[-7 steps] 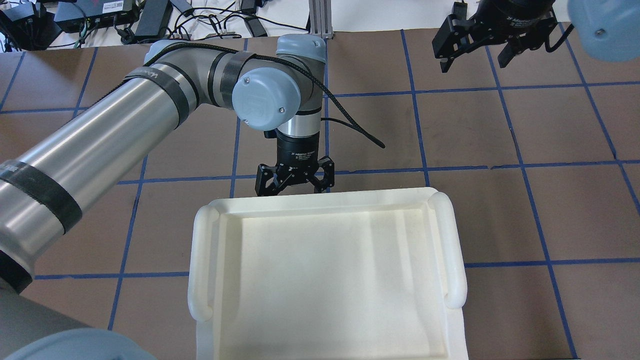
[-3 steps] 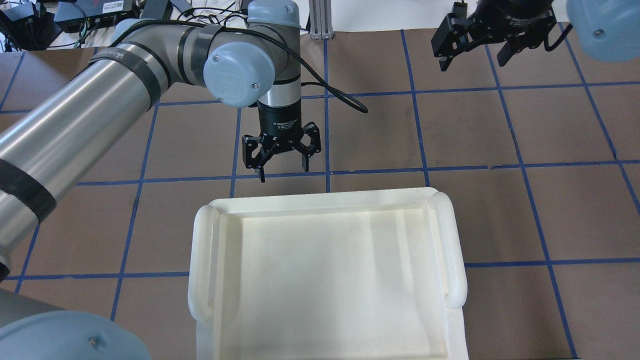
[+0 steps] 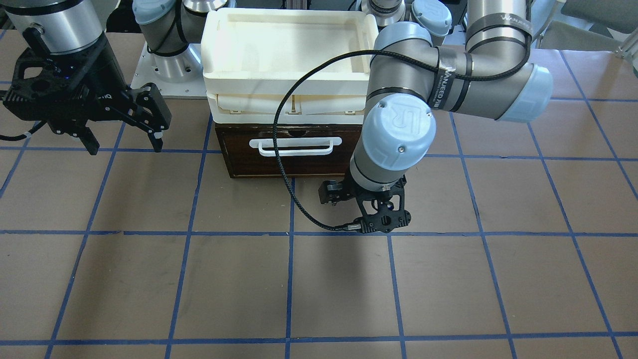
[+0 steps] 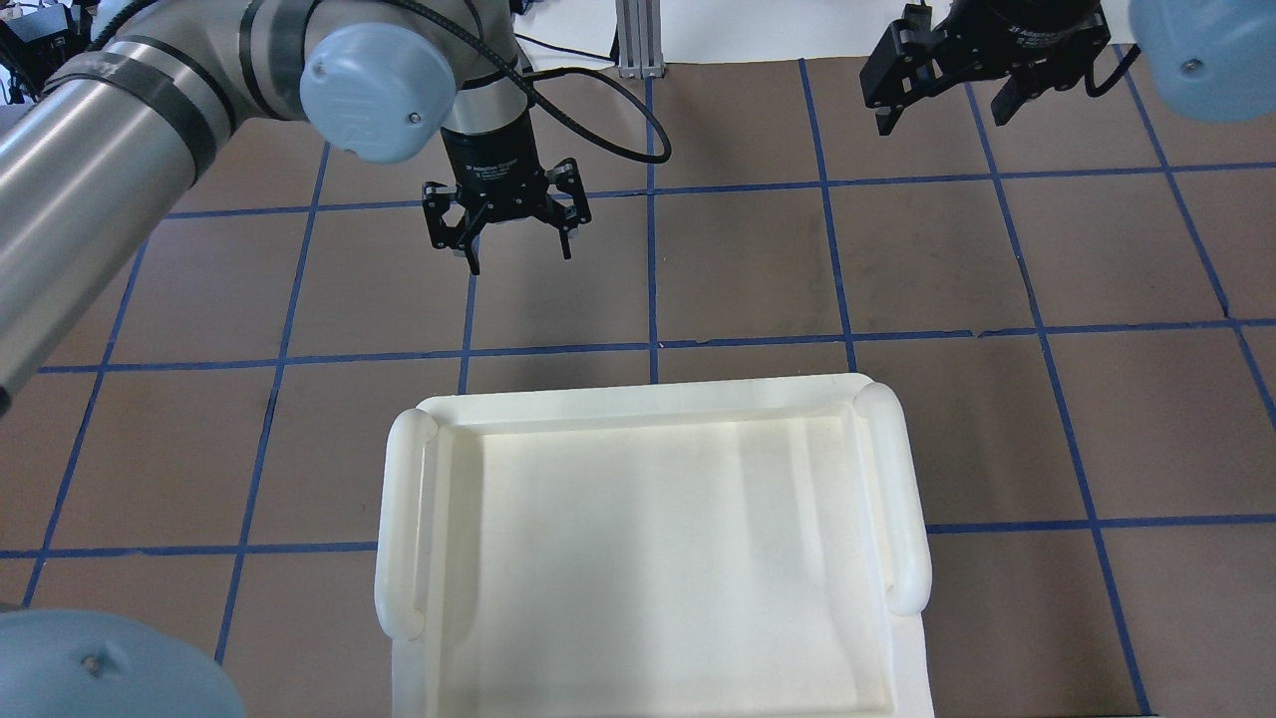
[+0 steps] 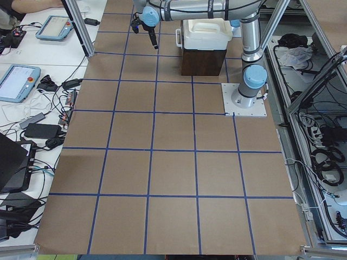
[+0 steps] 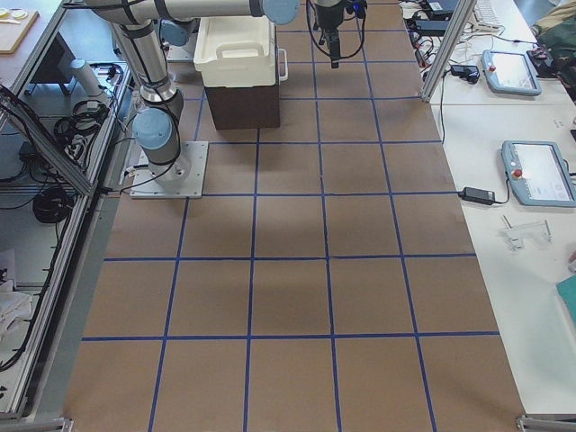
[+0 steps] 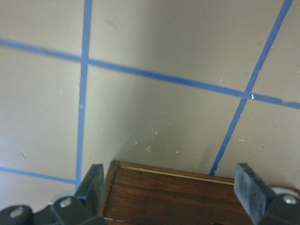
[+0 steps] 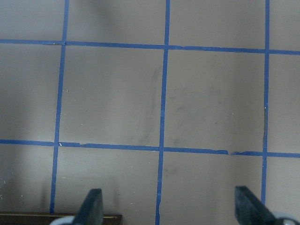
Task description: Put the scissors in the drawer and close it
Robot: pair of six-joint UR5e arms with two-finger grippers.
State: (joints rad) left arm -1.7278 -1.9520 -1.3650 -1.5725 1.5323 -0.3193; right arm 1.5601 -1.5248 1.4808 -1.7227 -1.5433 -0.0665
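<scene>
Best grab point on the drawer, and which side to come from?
The white bar handle on the drawer front, mid-span. It runs level and stands off the dark face, so fingers can likely close above and below it. Come from the front, the side away from the robot's base; the cream tray sits on top. The open left hand hangs out front.

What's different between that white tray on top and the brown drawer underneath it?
The tray is cream-white plastic; the drawer is dark brown wood. The tray lies open on top and shows nothing inside; the drawer looks shut, its contents hidden. The drawer has a white bar handle on its front; the tray has rounded grips along two sides. Both are about equally wide, stacked one over the other.
</scene>
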